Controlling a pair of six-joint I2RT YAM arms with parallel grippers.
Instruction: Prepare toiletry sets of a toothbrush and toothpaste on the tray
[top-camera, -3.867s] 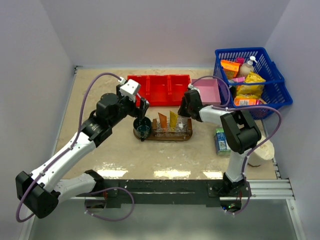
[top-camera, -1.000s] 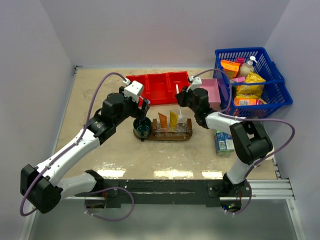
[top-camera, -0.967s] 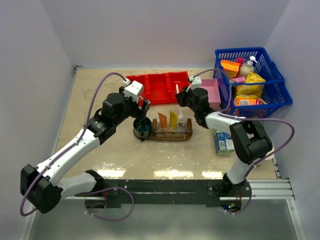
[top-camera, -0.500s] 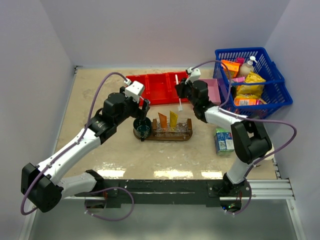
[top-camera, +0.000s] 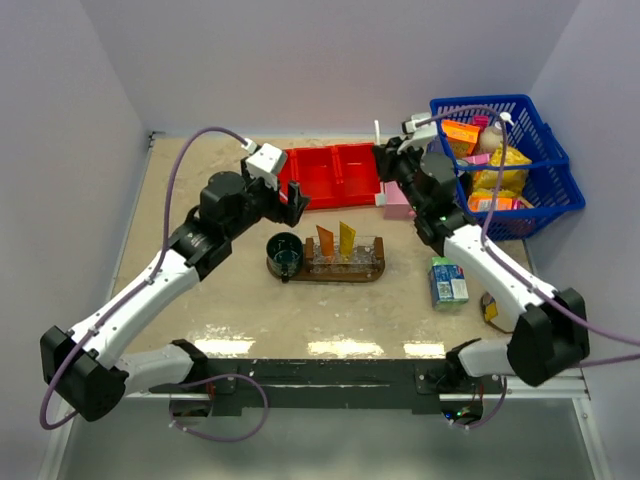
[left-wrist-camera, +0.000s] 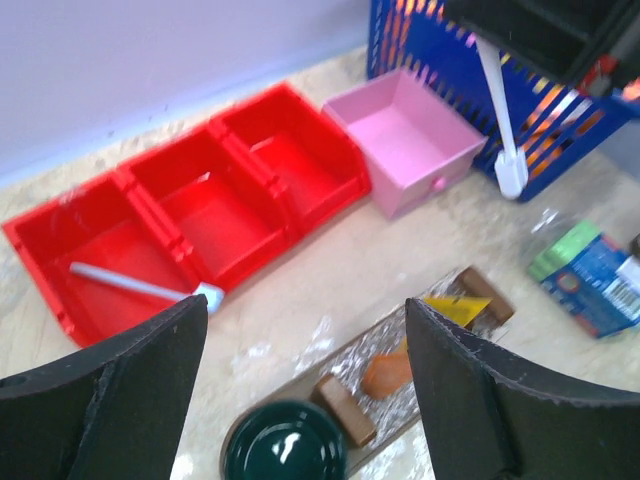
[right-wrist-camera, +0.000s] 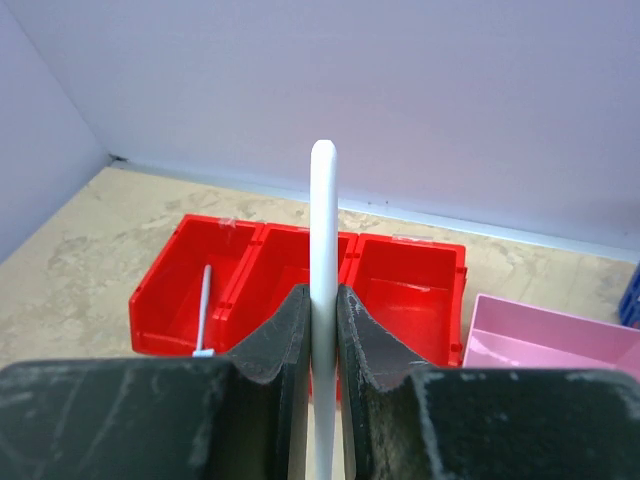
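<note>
My right gripper (top-camera: 385, 165) (right-wrist-camera: 323, 300) is shut on a white toothbrush (top-camera: 377, 132) (right-wrist-camera: 323, 220), held upright above the gap between the red bin and the pink box. In the left wrist view the same toothbrush (left-wrist-camera: 498, 110) hangs head down. Another toothbrush (left-wrist-camera: 140, 285) (right-wrist-camera: 205, 305) lies in the red bin's left compartment. The brown tray (top-camera: 372, 270) carries a deep orange toothpaste (top-camera: 326, 241) (left-wrist-camera: 390, 372) and a yellower toothpaste (top-camera: 346, 238) (left-wrist-camera: 455, 308). My left gripper (top-camera: 290, 200) (left-wrist-camera: 305, 303) hovers open by the bin's front edge, holding nothing.
A dark green cup (top-camera: 284, 250) (left-wrist-camera: 285, 450) sits on the tray's left end. The red three-compartment bin (top-camera: 330, 160) and pink box (left-wrist-camera: 405, 140) stand behind the tray. At the back right is a blue basket (top-camera: 545, 150) of goods. A blue-green carton (top-camera: 446, 280) lies right of the tray.
My right arm has raised the toothbrush nearly straight up from the red bin's front edge. My left gripper has barely moved.
</note>
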